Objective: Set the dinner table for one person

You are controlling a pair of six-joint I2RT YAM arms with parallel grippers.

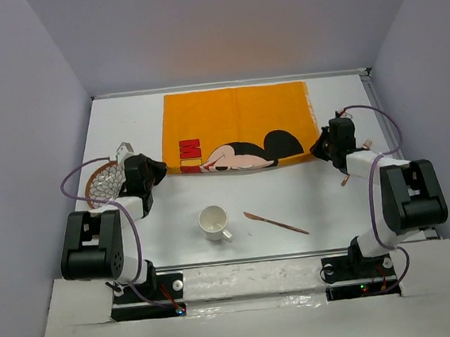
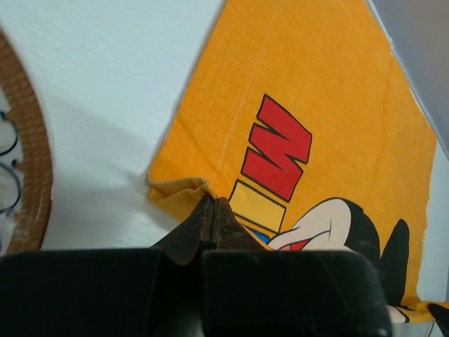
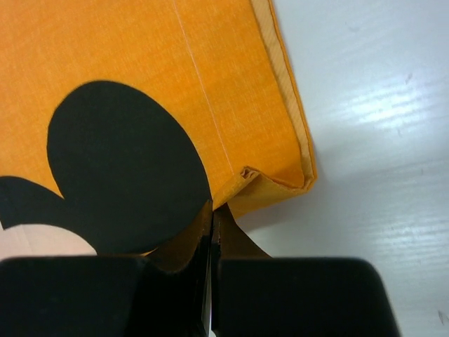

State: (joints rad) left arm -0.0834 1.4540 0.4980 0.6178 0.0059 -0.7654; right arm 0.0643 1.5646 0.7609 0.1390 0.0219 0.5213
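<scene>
Spreading orange cloth (image 1: pixel 237 127) as placemat, by the look. Pinching its near-left corner in left gripper (image 2: pixel 212 209) and its near-right corner in right gripper (image 3: pixel 212 214), both pressed tight on fabric. Sitting low over dinner table (image 1: pixel 316 199), with white top beneath and around both. Next, likely: matched pull, corners kept level, before letting go.

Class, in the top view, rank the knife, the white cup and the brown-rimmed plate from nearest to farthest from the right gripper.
1. The knife, right of centre, nearest the right gripper, which pinches the orange cloth.
2. The white cup, centre.
3. The brown-rimmed plate, far left.
</scene>
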